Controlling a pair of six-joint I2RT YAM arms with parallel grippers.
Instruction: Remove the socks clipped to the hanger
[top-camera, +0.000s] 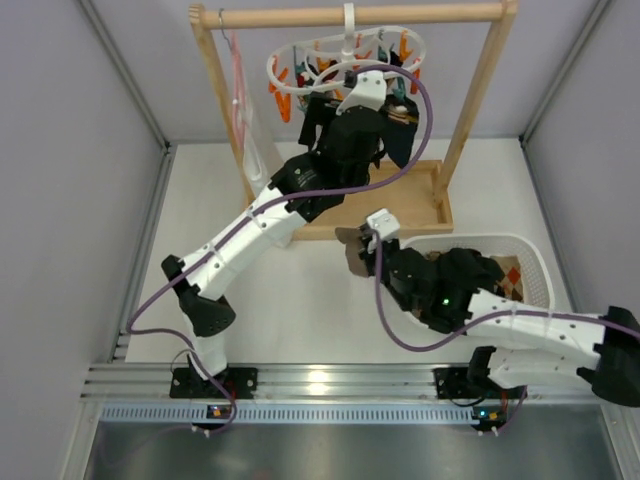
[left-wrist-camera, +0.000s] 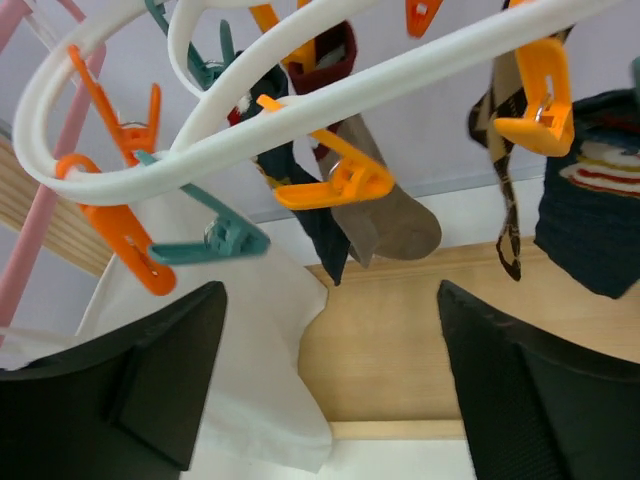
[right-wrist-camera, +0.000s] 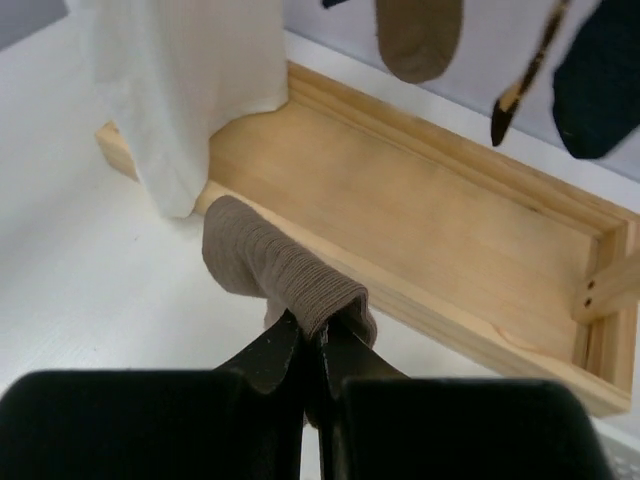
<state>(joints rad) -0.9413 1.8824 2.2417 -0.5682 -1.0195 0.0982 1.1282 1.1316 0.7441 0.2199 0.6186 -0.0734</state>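
Right pincer (right-wrist-camera: 312, 338) pinches a limp taupe sock (right-wrist-camera: 265, 265); left pincer (left-wrist-camera: 330, 330) gapes wide below clipped socks (left-wrist-camera: 392, 225), judged soft, best gripped near pegs (left-wrist-camera: 335, 182).

Left arm (top-camera: 250, 235) stretches forward and upward, the left tool (left-wrist-camera: 330, 340) standing with fingers spread wide; right arm (top-camera: 520, 325) lies low, folded inward, the right tool (right-wrist-camera: 312, 348) clamped on a taupe sock (right-wrist-camera: 265, 265)

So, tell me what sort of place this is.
Probably a robot test cell staged as a laundry corner: plain grey walls around a white table, a wooden rack carrying the hanger with clipped socks, and a white basket beside it.
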